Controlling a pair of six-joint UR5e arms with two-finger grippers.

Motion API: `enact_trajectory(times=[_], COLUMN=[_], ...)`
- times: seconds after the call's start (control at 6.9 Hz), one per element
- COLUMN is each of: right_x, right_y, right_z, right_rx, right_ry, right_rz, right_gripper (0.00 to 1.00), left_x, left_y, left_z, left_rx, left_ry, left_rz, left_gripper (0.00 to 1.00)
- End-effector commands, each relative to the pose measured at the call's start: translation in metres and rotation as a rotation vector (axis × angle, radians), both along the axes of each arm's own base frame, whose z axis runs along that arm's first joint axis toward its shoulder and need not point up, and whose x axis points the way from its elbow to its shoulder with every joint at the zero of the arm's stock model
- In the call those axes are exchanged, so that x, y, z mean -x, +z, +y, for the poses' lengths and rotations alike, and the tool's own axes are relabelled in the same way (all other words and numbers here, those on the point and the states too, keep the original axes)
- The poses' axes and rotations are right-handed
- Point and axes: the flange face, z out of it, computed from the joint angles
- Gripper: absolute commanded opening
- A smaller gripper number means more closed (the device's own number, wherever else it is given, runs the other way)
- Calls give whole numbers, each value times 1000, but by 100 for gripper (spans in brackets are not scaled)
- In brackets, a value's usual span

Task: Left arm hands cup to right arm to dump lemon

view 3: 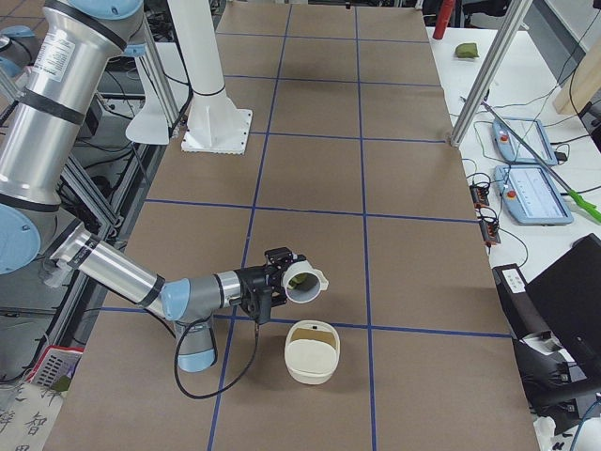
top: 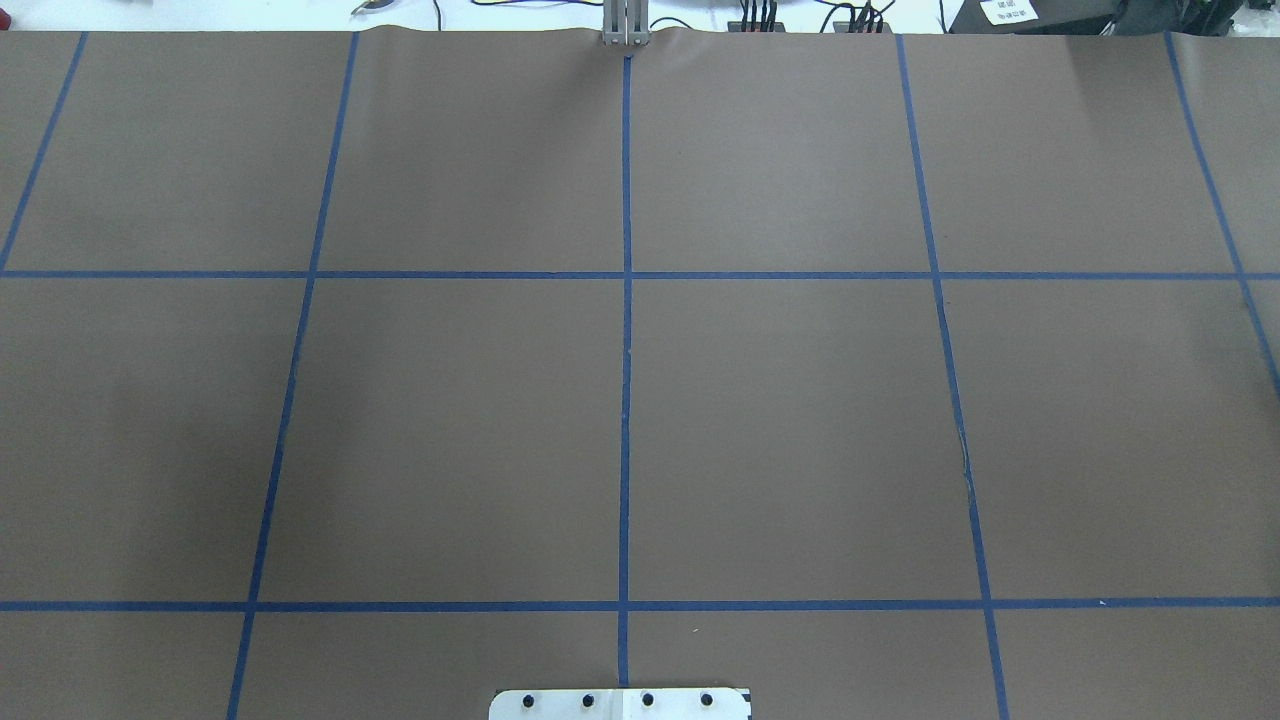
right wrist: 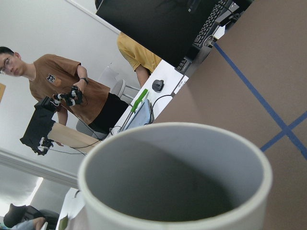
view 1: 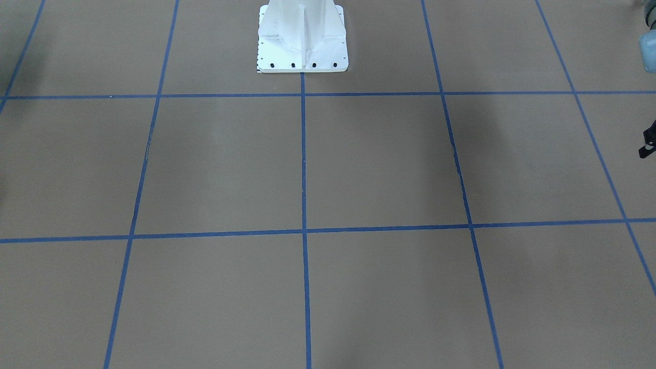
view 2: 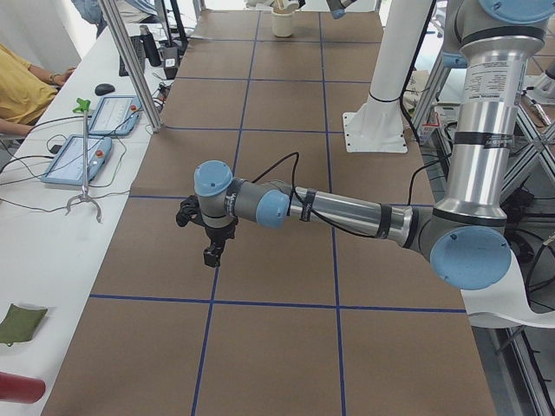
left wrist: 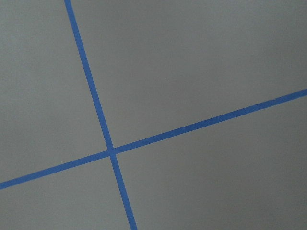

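In the exterior right view the white cup (view 3: pixel 306 284) hangs above the table at the tip of my right gripper (view 3: pixel 285 276), tipped on its side. A small yellowish lemon (view 3: pixel 297 281) shows inside its mouth. The cup's grey inside (right wrist: pixel 168 177) fills the right wrist view, and no fingers show there, but that gripper is closed on the cup. My left gripper (view 2: pixel 212 253) hangs over bare table far from the cup. Only a black edge of it (view 1: pixel 648 145) shows in the front view. That gripper is open.
A cream handled container (view 3: pixel 312 354) stands on the table just below and in front of the cup. The white pedestal (view 1: pixel 302 43) rises at the robot's side. Teach pendants (view 3: pixel 531 193) lie on the side bench. Two people (right wrist: pixel 62 96) are by the side bench.
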Motion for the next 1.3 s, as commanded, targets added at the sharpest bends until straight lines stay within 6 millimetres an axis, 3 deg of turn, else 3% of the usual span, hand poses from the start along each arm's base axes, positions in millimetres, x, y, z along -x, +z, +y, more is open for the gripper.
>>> enact_trajectory(times=[0.0, 0.29, 0.87, 1.01, 1.16], right_x=[-2, -7, -20, -27, -31], right_y=[6, 8, 8, 9, 19], right_z=[-16, -23, -18, -20, -17], right_rx=[82, 123, 175, 201, 230], right_ry=[24, 56, 98, 127, 130], right_rz=[-169, -426, -728, -887, -999], right_gripper=[9, 10, 9, 9, 9], left_x=[0, -1, -2, -2, -2], left_y=[-1, -2, -4, -6, -6], left_z=[0, 0, 1, 1, 1], left_rx=[-1, 0, -2, -5, -5], left_ry=[1, 4, 8, 8, 8], left_rz=[2, 13, 29, 29, 29], left_gripper=[100, 100, 100, 100, 100])
